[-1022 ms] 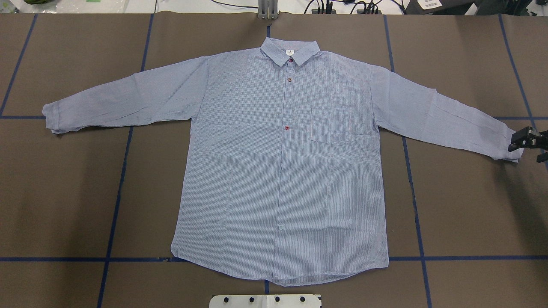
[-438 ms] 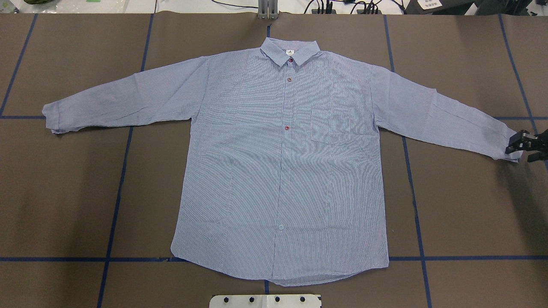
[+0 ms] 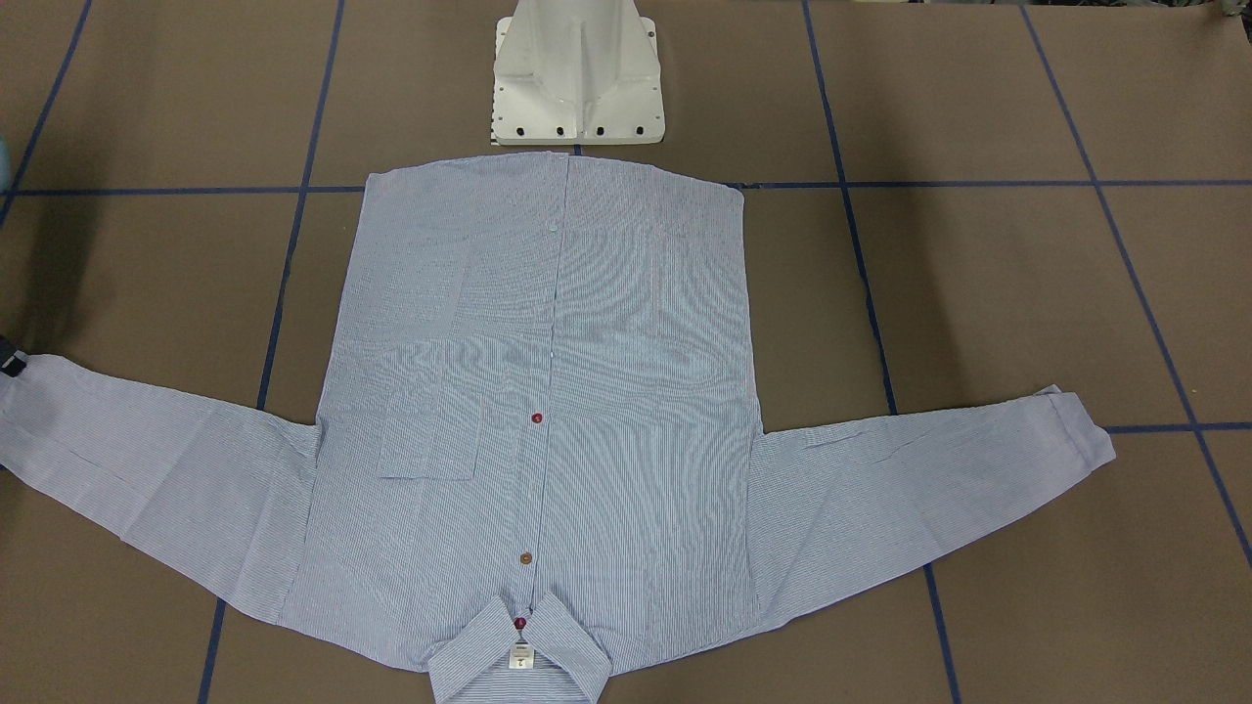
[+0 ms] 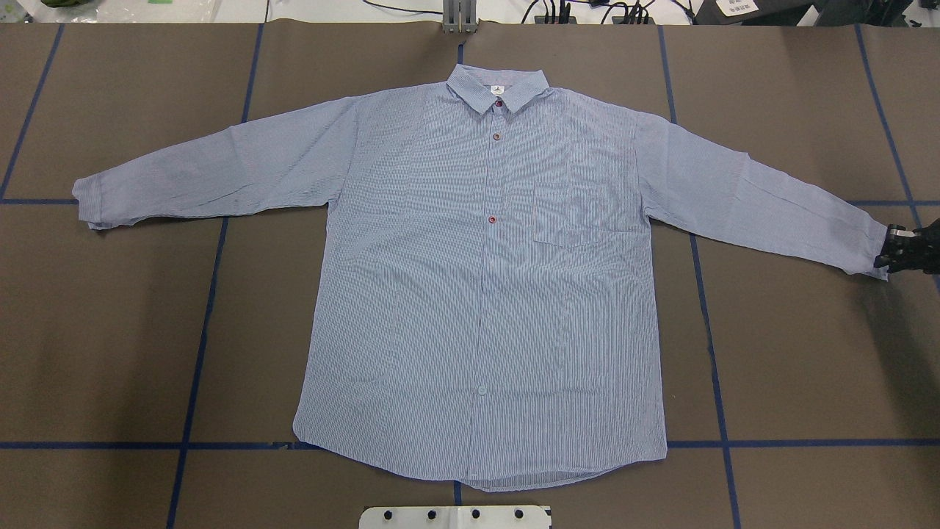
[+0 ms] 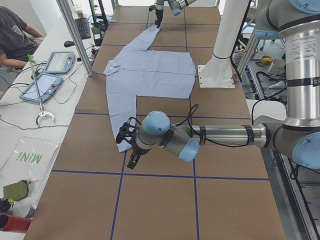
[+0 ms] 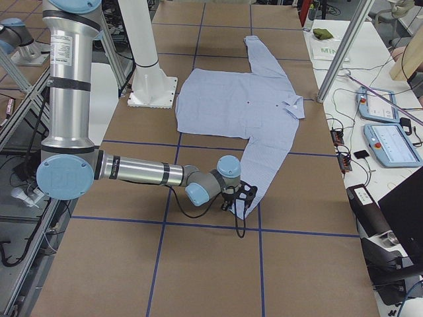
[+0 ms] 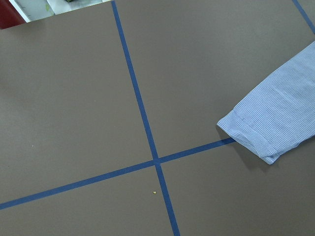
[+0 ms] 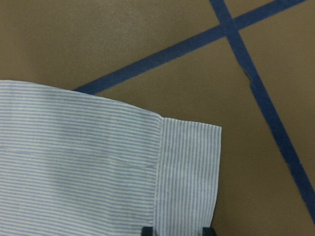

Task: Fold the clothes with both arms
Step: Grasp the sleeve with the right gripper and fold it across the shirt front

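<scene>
Front view: a blue striped shirt [image 3: 548, 391] lies flat and buttoned on the brown surface [image 3: 978, 293], sleeves spread and nothing folded.

Overhead: the right tool [image 4: 899, 251] is at one sleeve cuff [image 4: 874, 246].

Left side view: the left tool [image 5: 127, 149] hangs near the other cuff; I cannot tell whether it is apart or together.

Right wrist view: the fingertips [image 8: 208, 231] stand apart, the cuff lying flat between them. Every fold remains to be done.

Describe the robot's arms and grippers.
The left arm and right arm: silver tubes, grey joints, round light-blue caps, a white printed label on each upright segment. A black cable loops to each black two-finger gripper, left gripper and right gripper.
</scene>
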You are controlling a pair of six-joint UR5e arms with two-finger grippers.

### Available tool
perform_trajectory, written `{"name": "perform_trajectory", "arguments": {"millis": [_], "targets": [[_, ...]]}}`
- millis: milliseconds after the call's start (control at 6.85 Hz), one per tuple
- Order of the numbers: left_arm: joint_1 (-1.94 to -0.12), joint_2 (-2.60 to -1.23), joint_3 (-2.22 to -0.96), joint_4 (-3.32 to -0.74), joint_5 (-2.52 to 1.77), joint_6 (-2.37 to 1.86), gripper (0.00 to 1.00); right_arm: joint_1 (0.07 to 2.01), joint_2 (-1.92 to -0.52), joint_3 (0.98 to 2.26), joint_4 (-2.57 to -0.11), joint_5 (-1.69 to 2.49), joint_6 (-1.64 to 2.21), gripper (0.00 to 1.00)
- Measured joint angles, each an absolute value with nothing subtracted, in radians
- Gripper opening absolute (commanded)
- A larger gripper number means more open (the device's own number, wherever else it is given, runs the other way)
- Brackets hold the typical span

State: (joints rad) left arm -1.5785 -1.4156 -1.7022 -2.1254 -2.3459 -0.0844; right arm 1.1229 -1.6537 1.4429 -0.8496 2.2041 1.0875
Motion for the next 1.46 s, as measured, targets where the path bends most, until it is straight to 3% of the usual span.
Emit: {"name": "perform_trajectory", "arguments": {"millis": [292, 730, 1168, 1459], "targets": [[-1.578, -1.415, -1.704, -2.127, -2.346, -0.085, 1.00, 1.126, -1.659, 1.486, -0.850, 2.227, 1.095, 0.00], [-1.579, -1.416, -1.704, -2.128, -2.346, -0.086, 1.00, 1.125, -1.598, 1.657, -0.880, 2.246, 1.160, 0.00], [-1.578, -1.416, -1.697, -2.136, -2.346, -0.100, 1.00, 0.989, -1.174, 1.655, -1.184, 2.151, 1.413, 0.00], [-1.578, -1.415, -1.695, -2.150, -2.346, -0.105, 1.00, 0.830, -0.881, 1.520, -1.260, 1.965, 1.639, 0.00]]}}
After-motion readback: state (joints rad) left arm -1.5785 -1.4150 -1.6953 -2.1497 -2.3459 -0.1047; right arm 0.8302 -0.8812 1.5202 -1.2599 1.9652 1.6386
